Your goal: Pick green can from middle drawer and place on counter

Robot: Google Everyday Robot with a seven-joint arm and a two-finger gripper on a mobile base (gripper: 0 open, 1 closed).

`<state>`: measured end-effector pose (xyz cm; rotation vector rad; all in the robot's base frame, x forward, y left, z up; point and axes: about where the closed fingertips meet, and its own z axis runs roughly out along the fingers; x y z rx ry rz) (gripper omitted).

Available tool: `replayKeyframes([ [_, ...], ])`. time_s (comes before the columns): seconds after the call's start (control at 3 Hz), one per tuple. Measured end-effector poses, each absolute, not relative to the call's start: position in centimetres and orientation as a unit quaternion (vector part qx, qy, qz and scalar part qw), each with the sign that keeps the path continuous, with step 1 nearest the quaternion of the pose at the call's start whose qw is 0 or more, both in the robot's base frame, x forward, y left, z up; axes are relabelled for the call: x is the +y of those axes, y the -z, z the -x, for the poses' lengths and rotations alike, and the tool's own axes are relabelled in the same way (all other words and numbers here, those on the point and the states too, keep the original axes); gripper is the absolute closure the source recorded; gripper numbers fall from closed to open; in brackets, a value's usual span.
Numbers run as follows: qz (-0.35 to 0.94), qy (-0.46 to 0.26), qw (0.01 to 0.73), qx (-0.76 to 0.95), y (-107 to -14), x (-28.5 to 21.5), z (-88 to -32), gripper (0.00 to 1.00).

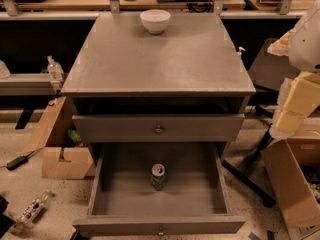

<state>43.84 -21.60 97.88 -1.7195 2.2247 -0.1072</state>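
Hanging at the right edge of view, beside the cabinet: cream-and-white parallel-jaw gripper (pixel 293 111), well apart from the drawer contents. It is open. Nothing visibly held.

Standing upright at mid-floor of the pulled-out wide grey wooden middle drawer (pixel 120 199): small green drinks can (pixel 158 176) with silver top.

Above it: shut grey upper drawer (pixel 110 129) with round brass knob.

Resting at rear centre of the broad flat grey matte counter (pixel 160 64): white round bowl (pixel 155 20).

Lying on the speckled floor: brown cardboard boxes (pixel 62 156) left and right, and a clear plastic bottle (pixel 34 207) front left.
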Motion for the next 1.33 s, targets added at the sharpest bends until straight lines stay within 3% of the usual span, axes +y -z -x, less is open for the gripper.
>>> replayKeyframes([
  [0.67,0.6,0.026,0.178,0.779,-96.7,-21.7,-44.5,0.0],
  [1.0,0.597,-0.058,0.214,0.771,-88.1,-22.3,-45.3,0.0],
  [1.33,0.571,-0.14,0.295,0.754,-80.4,-22.5,-46.1,0.0],
])
